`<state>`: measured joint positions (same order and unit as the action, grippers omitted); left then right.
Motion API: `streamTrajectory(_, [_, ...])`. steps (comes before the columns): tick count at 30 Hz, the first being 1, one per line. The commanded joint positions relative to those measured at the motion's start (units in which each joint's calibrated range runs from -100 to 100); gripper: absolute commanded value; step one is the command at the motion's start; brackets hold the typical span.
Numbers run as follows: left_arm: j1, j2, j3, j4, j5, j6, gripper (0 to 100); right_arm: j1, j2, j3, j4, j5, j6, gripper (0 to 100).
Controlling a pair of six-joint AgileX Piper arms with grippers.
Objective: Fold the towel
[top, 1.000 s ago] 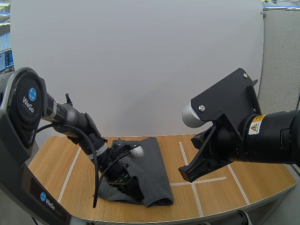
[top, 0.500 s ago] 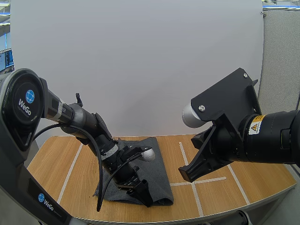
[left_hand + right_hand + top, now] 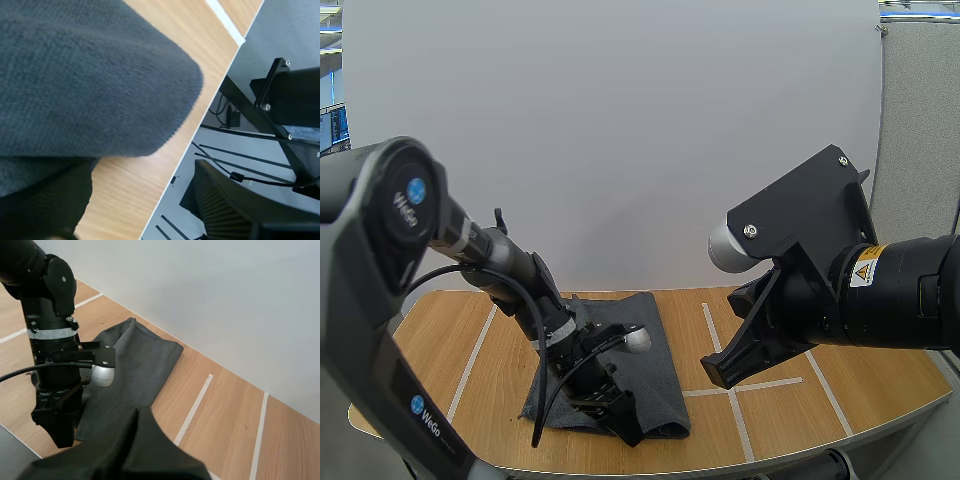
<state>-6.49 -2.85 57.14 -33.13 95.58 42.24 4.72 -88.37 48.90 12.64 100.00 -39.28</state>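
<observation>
dark grey towel on the counter, left pincer at its near edge

the wooden counter (image 3: pixel 790 400), marked with white tape lines, carries a dark grey towel (image 3: pixel 655 355) lying doubled over, left of the tape cross. the left pincer (image 3: pixel 625 428) is low at the towel's near edge, released: its ribbed fingers (image 3: pixel 225 210) stand wide apart, with the towel's rounded corner beside one of them. the right pincer (image 3: pixel 139 421) hangs above the counter, apart from the towel, clenched on nothing.
</observation>
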Motion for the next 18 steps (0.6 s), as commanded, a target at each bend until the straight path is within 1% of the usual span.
streamTrajectory(1, [-0.18,6.06,-2.16,-3.02,-1.5,-0.08,95,-0.26,-0.47,-0.01,-0.1,0.0,0.16,0])
streamTrajectory(9, [-0.18,6.69,-2.96,-5.35,-1.5,0.82,95,-0.26,-0.47,-0.01,-0.86,0.0,0.16,0])
streamTrajectory(18, [-0.18,6.69,-2.96,-5.88,-4.58,1.05,95,-0.26,-2.36,-0.01,-0.95,0.0,0.16,0])
